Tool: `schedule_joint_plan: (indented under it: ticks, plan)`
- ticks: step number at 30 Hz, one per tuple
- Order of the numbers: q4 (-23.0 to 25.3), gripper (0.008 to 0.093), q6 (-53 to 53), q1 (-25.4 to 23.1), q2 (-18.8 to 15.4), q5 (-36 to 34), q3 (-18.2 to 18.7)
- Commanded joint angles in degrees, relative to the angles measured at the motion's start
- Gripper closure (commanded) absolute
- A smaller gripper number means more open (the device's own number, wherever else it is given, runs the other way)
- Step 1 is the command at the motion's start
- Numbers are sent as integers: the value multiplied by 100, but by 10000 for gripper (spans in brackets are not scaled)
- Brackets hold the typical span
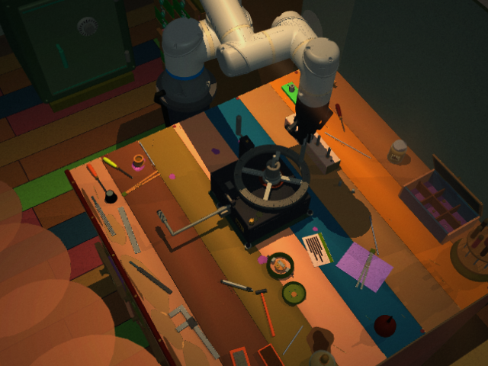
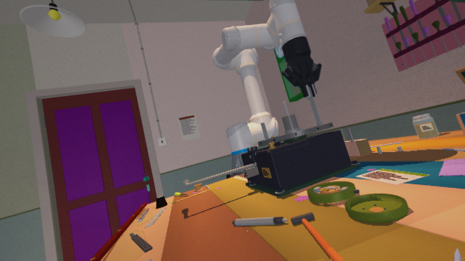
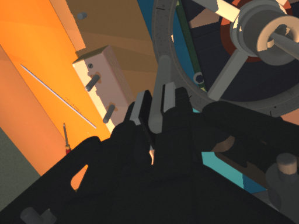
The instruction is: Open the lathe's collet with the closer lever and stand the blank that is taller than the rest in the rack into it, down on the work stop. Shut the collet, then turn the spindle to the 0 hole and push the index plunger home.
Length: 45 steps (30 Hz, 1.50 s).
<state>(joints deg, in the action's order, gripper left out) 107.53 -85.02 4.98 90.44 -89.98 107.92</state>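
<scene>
The tall grey blank [image 3: 160, 87] hangs upright in the closed fingers of my gripper [image 3: 154, 100], lifted above the bench between the pale rack [image 1: 321, 151] and the rim of the lathe's index wheel [image 1: 272, 177]. Its lower end [image 2: 315, 111] is above the wheel's far edge. Two shorter blanks [image 3: 99, 97] still stand in the rack. The collet [image 3: 271, 38] sits at the wheel's hub, to the side of my gripper. The closer lever [image 1: 193, 222] sticks out from the lathe's black body [image 2: 301, 161] toward the bench's left side.
Behind the lathe stand the arm's base [image 1: 185, 90] and a green block [image 1: 291, 90]. A screwdriver [image 1: 339, 115], a thin rod [image 1: 347, 145] and a jar [image 1: 398, 151] lie past the rack. Green dishes [image 1: 287, 277], a hammer [image 1: 266, 309] and a divided tray [image 1: 441, 205] sit nearer the front.
</scene>
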Motion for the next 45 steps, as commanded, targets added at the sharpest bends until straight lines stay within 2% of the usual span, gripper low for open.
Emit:
schedule_joint_plan:
  ticks: [1,16,32,45]
  plan:
    - [-4,934,0,0,5,-2,-3]
    - [-4,934,-1,-1,1,-2,-7]
    - [-4,624,-1,-1,1,-2,-7]
    - [-10,614,-1,-1,2,-2,-12]
